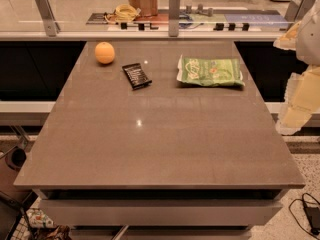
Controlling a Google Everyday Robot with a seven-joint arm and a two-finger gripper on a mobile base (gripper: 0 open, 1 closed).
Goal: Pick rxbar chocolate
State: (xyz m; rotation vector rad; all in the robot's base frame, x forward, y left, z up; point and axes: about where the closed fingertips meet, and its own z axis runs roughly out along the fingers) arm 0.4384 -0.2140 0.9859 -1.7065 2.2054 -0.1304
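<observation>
From where I sit the pick has not begun: nothing is lifted and nothing is held, so the approach, the grasp and the lift are all left to do.

Starting at the near left, below the table (150, 149) edge, I see part of a wire basket (14, 223) with something crumpled beside or in it; I cannot tell which. On the far left of the tabletop sits an orange (104, 52). Just to its right and a little nearer to me lies the rxbar chocolate (136, 76), flat on the surface, turned at an angle, apart from the orange and free on all sides. Beyond the glass, on the far counter, a brown container (143, 0) stands with what looks like yellow cord coiled in its top. Further right on the table lies the green-and-white snack bag (210, 72), flat and apparently sealed, so I see nothing of its contents; it is well apart from the bar.

At the far right edge, off the side of the table and above its level, is the pale, blurred shape I take to be the gripper (301, 96). I cannot tell whether it is open or closed. It is well away from the bar, with the snack bag lying between them, so I judge I must carry it left over the bag before descending.
</observation>
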